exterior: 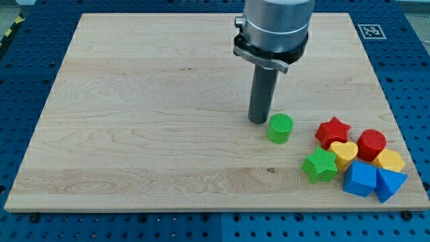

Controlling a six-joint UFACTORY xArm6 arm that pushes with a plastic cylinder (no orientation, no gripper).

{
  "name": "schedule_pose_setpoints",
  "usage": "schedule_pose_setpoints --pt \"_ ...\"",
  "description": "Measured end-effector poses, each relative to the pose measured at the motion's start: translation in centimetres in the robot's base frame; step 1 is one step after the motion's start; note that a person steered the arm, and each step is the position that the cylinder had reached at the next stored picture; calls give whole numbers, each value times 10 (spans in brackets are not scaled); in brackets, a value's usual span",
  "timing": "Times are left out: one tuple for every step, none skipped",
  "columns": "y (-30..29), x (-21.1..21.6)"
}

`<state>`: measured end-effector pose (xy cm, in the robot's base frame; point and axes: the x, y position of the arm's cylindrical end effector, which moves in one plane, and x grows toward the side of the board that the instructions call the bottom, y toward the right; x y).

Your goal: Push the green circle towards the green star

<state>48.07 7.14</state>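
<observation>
Our tip point(259, 121) sits just left of the green circle point(279, 128); we carry no claw. Pushing off-centre (likely) could skid it past the green star point(320, 165).

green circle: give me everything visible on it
The green circle is a short upright cylinder with a ribbed, printed-plastic look, resting flat on the wooden board toward the view's lower right. My tip sits just to its upper left, very close; contact cannot be confirmed. It stands apart from the green star, which lies down and to the view's right.
</observation>
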Motion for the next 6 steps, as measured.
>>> schedule_pose_setpoints --pt "6 31" --pt "7 31" --pt "25 31" --pt "37 31" --pt "37 31" --pt "50 31"
